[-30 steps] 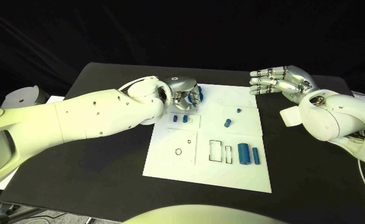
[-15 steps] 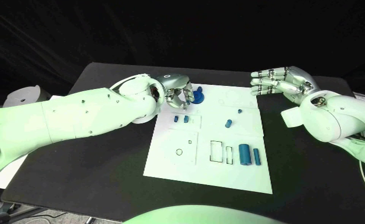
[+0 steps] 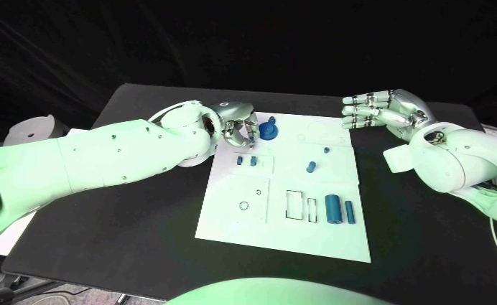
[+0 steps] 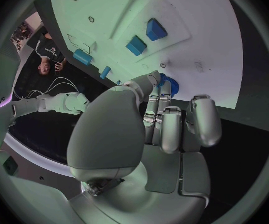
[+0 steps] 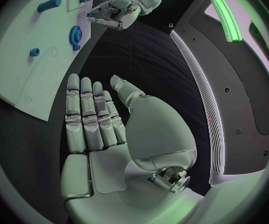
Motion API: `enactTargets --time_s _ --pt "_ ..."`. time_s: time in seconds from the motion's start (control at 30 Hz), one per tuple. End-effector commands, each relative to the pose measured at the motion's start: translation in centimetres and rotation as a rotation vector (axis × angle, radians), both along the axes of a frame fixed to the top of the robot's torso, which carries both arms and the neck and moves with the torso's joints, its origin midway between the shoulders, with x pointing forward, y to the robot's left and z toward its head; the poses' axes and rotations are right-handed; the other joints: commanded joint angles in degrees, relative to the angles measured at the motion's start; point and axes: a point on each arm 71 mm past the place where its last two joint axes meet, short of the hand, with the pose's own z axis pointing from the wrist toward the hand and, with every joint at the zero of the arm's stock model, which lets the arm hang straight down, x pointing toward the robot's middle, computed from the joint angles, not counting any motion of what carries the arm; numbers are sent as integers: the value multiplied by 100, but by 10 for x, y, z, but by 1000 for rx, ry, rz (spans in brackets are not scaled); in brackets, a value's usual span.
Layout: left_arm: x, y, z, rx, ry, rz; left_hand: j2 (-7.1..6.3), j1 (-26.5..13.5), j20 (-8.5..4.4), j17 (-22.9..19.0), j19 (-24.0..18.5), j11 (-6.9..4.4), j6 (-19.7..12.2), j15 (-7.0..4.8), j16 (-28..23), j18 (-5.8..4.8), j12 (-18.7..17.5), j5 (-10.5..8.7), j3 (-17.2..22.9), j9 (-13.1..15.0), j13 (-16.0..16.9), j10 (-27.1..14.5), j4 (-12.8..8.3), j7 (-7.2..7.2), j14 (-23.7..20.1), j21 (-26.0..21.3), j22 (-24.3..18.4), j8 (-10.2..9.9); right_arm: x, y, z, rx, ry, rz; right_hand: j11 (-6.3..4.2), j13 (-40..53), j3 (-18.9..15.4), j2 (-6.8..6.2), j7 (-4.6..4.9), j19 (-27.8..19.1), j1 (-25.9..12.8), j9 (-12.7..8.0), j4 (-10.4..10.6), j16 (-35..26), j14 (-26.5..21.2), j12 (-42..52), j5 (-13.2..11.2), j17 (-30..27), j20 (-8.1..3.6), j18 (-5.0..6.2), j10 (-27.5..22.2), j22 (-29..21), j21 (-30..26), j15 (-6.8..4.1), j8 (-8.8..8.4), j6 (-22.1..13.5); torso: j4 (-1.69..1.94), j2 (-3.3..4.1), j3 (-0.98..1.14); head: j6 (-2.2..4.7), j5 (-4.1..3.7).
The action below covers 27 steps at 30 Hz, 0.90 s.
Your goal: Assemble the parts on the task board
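The white task board (image 3: pixel 285 233) lies in the middle of the table. A blue gear (image 3: pixel 269 130) sits at the board's far left corner, also in the left wrist view (image 4: pixel 168 85) and the right wrist view (image 5: pixel 76 35). My left hand (image 3: pixel 239 128) (image 4: pixel 140 134) (image 5: pixel 112 12) is just left of the gear with its fingers curled in; the right wrist view shows a small gap between them. My right hand (image 3: pixel 381 111) (image 5: pixel 109 129) hovers off the board's far right corner, fingers stretched out and holding nothing.
Two small blue blocks (image 3: pixel 246 162) (image 4: pixel 145 37) sit near the left hand. A blue peg (image 3: pixel 309 168), a tiny blue piece (image 3: pixel 325 151) and two blue cylinders (image 3: pixel 339 209) lie on the board's right half. Black outlines (image 3: pixel 302 207) mark its near middle.
My left hand has drawn back to the left from the blue gear; the gear stays on the board. The right hand has not moved.
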Motion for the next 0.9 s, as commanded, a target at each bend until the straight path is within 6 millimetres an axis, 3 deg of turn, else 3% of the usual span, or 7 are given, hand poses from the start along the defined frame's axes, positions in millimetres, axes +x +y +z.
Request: enactTargets --time_s 0.03,0.9 --pt "-1 -1 -3 13 34 -4 -10 -65 -3 -8 24 3 39 -11 8 -63 -23 26 34 -7 5 42 -8 -11 216 4 -7 -2 -1 2 0 6 -6 21 -3 -3 23 0 21 34 -64 -3 -4 -8 0 -10 30 -9 3 34 -21 -8 -17 12 -20 -1 -1 -5 3 -9 0" --pt "0 -2 -9 32 69 -11 -10 -68 -5 -25 18 2 40 -12 1 -59 -35 31 42 -10 4 45 -16 -14 212 -11 -19 -8 0 3 0 7 -7 24 -3 -3 23 0 21 34 -64 -3 -4 -8 0 -10 30 -9 3 34 -21 -8 -17 12 -20 -1 2 -2 -3 -28 5"
